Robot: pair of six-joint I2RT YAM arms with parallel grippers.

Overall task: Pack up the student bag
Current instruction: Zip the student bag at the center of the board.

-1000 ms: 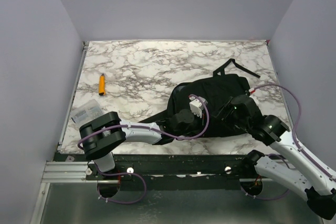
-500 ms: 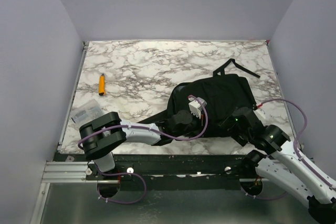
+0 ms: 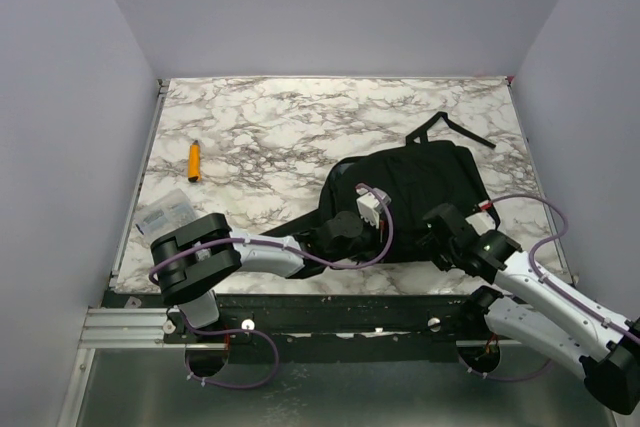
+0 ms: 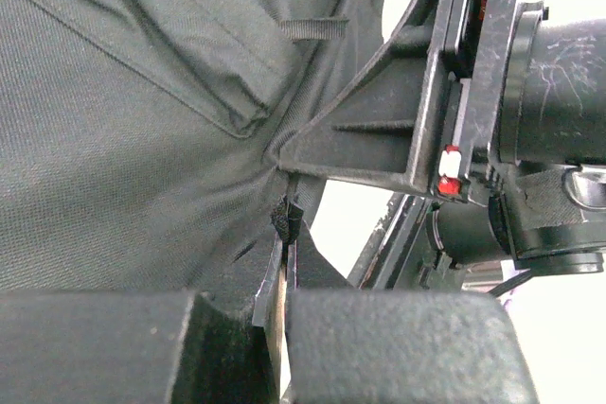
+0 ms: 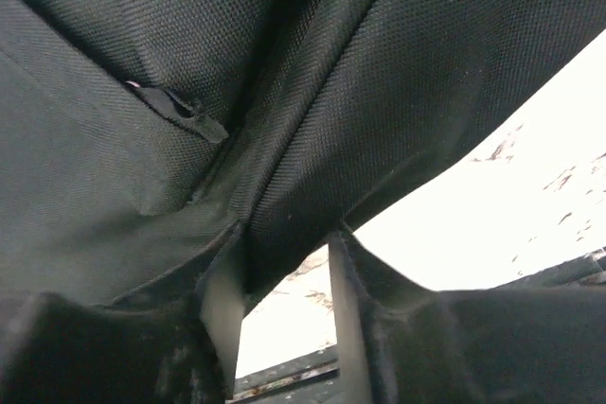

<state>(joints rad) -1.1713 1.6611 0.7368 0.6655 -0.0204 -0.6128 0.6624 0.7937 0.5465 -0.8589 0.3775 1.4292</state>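
Student bag (image 3: 425, 182) pinched at its near-left end, near-right corner not yet taken
I have the bag lying flat on the near right part of the tabletop (image 3: 260, 122), its long axis slanting from near-left to far-right, with the straps (image 3: 450, 127) trailing off the far end. My left arm (image 3: 260, 247) stretches low along the near edge from the left, and the left fingers (image 4: 398, 347) are closed on a thin fold of black fabric at the bag's near-left end. My right arm (image 3: 540, 292) bends in from the right, wrist close against the near-right corner. The right fingers (image 5: 454, 347) stand apart with tabletop showing through the gap. The fabric lies straight ahead and just above them, one fold reaching the mouth, but nothing is clamped that I can see. I judge the right arm best placed to take the opposite lip and spread the opening
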